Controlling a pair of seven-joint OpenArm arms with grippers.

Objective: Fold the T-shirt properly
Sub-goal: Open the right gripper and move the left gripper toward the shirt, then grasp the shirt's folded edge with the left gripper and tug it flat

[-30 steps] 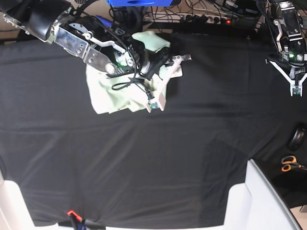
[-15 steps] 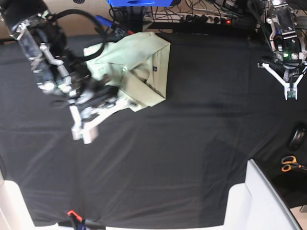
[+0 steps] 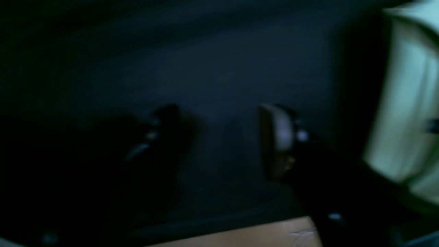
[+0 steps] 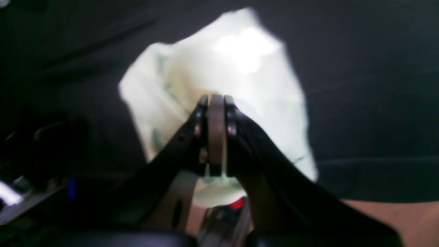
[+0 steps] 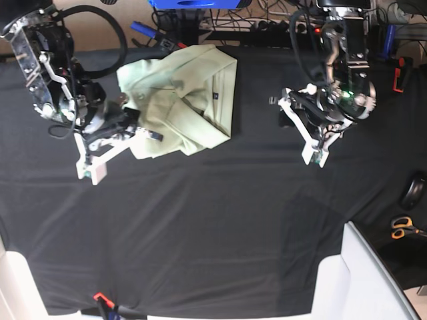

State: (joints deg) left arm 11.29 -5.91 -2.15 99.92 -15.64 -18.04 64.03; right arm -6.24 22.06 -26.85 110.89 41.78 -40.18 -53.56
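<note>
Mint-green, soft and creased, the T-shirt (image 5: 183,100) lies roughly folded at upper centre-left on matte black cloth (image 5: 220,220), right gripper (image 5: 90,170) pinched together, left gripper (image 5: 313,127) spread apart.

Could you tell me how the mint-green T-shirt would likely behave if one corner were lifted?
The T-shirt lies in soft, uneven folds, so it would probably droop and unfold rather than hold its shape. It looks thin, so likely light. Pushed across the black table cloth, it would probably bunch rather than slide.

Wrist views dim and blurred; base view sharp.
</note>
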